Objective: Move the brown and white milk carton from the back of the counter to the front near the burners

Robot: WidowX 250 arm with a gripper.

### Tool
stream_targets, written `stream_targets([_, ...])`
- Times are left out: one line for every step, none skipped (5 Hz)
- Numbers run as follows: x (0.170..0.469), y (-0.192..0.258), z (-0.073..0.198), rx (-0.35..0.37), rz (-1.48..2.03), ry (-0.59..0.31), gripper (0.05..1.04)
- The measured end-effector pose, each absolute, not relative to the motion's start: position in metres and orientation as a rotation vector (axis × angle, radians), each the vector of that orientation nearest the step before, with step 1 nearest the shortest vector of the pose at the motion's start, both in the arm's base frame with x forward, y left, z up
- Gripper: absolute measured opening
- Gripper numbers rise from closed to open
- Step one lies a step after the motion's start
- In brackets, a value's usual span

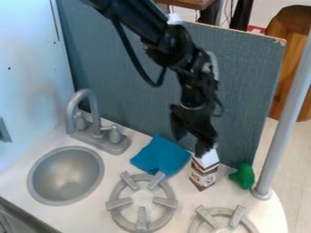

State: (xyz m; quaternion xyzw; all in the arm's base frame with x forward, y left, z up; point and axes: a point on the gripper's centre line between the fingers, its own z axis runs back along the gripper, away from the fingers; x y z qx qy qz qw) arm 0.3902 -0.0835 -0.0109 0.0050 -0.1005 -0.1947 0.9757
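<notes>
Gripper (191, 143) observed with jaws apart, one tip overlapping the carton's top; contact cannot be confirmed. Carton (203, 174) stands at the worktop's (183, 210) far side, between blue cloth (160, 155) and green object (244, 176). Recommended: centre jaws across its upper sides, then close gently.

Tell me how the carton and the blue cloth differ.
The carton is boxy, with flat sides and brown and white patterning, while the cloth is limp and plain blue. The carton stands upright; the cloth lies spread low, with uneven edges. The carton is narrow, whereas the cloth covers a wider patch. Both rest on the white counter, near each other.
</notes>
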Motion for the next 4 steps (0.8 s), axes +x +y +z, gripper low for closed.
stream_targets([0.399,-0.099,-0.015,0.012,-0.412,-0.225,1.009])
stream_targets([0.413,-0.100,-0.027,0.036,-0.407,-0.229,1.009])
stream_targets([0.429,-0.100,-0.036,0.069,-0.431,-0.232,1.009])
stream_targets([0.439,-0.100,-0.038,0.081,-0.417,-0.235,1.009])
